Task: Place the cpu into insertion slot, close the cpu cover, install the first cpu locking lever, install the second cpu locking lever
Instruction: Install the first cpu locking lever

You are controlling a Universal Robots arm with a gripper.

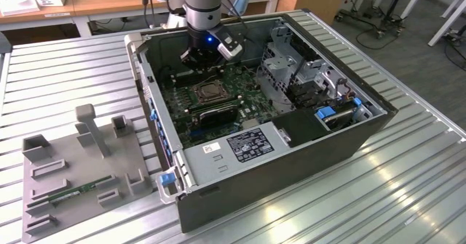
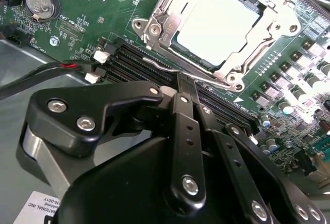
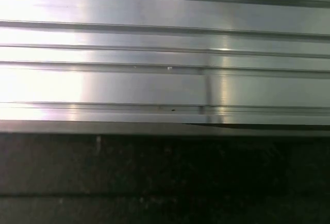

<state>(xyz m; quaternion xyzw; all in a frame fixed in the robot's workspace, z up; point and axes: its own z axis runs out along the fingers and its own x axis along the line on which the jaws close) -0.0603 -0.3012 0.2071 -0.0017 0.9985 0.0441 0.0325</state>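
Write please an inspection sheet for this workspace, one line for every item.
Surface: ribbed silver metal table, carrying an open black computer case.
Job's things: pale square metal cpu seated in the insertion slot; silver frame cpu cover lying flat around it; thin wire locking lever alongside.
Clutter: grey plastic fixture tray holding a green memory stick.
Grippers: black hand low over the green motherboard, beside the slot.
Cables: black cable with red wire beside the board.
Surroundings: wooden desks, grey floor.
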